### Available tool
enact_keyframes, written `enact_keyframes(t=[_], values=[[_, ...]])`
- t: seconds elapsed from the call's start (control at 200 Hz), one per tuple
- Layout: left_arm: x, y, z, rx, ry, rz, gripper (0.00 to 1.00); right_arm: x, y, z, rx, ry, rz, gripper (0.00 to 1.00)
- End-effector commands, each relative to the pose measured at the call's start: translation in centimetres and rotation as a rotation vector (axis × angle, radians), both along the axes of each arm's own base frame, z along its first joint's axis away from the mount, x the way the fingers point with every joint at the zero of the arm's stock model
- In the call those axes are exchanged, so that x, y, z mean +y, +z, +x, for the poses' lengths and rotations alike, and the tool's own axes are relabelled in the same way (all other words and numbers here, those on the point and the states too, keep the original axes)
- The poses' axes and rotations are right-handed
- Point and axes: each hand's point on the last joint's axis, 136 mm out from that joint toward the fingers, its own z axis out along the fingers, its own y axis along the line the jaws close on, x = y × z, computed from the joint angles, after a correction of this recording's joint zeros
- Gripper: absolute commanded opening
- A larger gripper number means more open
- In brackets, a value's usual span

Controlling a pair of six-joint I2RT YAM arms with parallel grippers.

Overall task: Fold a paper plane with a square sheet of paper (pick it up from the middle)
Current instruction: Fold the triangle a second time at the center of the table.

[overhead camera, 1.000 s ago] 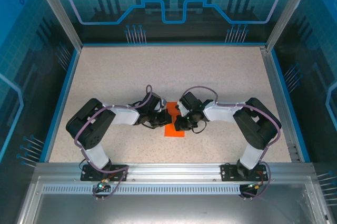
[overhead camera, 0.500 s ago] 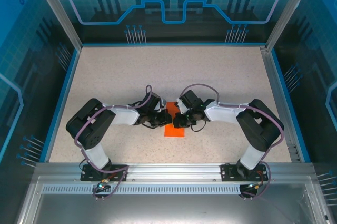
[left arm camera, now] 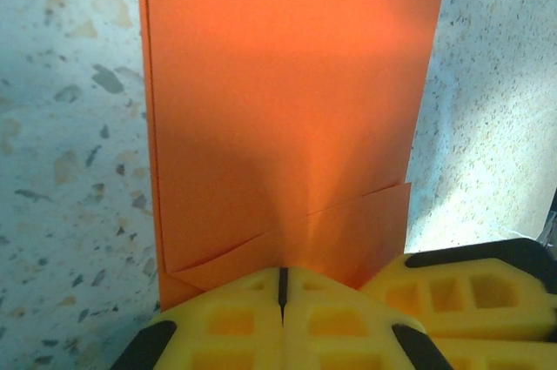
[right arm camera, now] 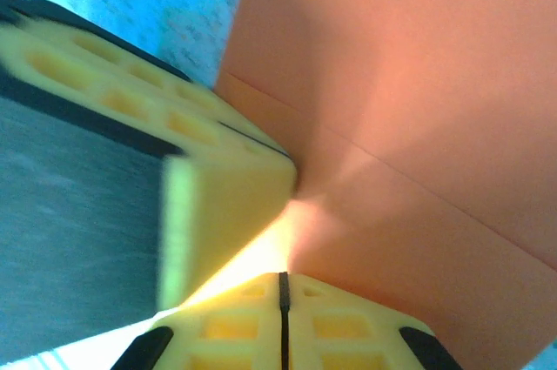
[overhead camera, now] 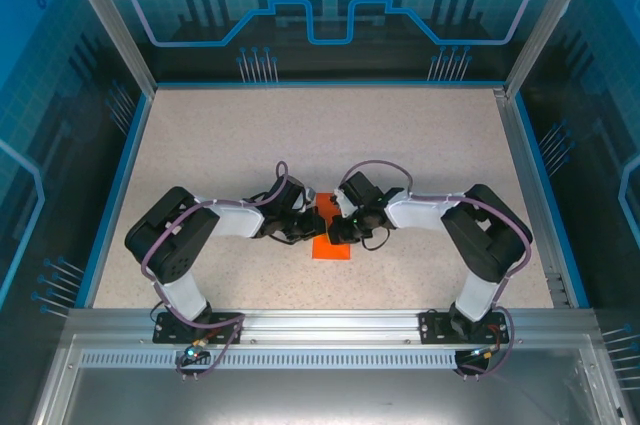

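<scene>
I have two grippers, and both are closed: on each, the pads press flat together with only a thin dark seam between them and nothing pinched inside. My left gripper (left arm camera: 283, 287) and my right gripper (right arm camera: 283, 290) meet tip to tip over the one paper (left arm camera: 287, 83). It lies flat near the middle of the table (overhead camera: 300, 135), a little toward my bases. From above, my two arms bend inward like mirrored elbows, and the paper shows as a small orange patch under the tips and on both the near and far sides of them.

The paper is thin, smooth, matte and bright orange. In the left wrist view it is a long strip with straight, parallel sides. The edge of a lower layer peeks out along its left side. A slanted crease crosses close to my tips, marking off a shallow flap, and the near end runs under them. In the right wrist view one straight fold line cuts diagonally across the sheet.

My four fingers are yellow with moulded rectangular pockets and black outer backs. In the left wrist view, one right finger lies just beside my left pair at the paper's near right corner.

The table is pale and stone-like, flecked with grey and tan.
</scene>
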Motion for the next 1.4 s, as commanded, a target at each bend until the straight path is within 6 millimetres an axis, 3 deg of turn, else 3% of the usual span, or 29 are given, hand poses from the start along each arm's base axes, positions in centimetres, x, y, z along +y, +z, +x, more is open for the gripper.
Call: enact_keyframes(t=[0.0,0.655,0.8,0.93,1.05,1.18,1.28,1.395], values=[[2.9,-3.7,-1.8,0.106,0.065,0.136,0.05,-2.1,-2.4,-2.5,0.071,0.039,-0.083,0.08],[3.5,-4.4,-2.0,0.134,0.091,0.176,0.05,-6.2,-2.2,-7.9,0.141,0.130,-0.145,0.09],[3.4,-4.3,-1.9,0.130,0.087,0.170,0.05,-7.0,-1.9,-8.2,0.123,0.133,-0.168,0.09],[2.7,-3.4,-1.5,0.114,0.073,0.142,0.05,-6.6,-0.3,-6.7,0.051,0.094,-0.145,0.09],[1.7,-1.1,-0.7,0.076,0.058,0.090,0.10,-6.2,2.4,-3.6,-0.066,-0.033,-0.097,0.11],[0.2,2.6,0.6,0.014,0.044,0.013,0.22,-6.3,4.8,-0.3,-0.142,-0.204,-0.001,0.25],[-0.4,5.4,1.7,-0.043,0.043,-0.019,0.36,-6.6,5.3,1.3,-0.164,-0.276,0.030,0.35],[0.2,7.1,2.3,-0.083,0.063,0.014,0.41,-6.0,5.7,2.3,-0.171,-0.270,0.080,0.41]])
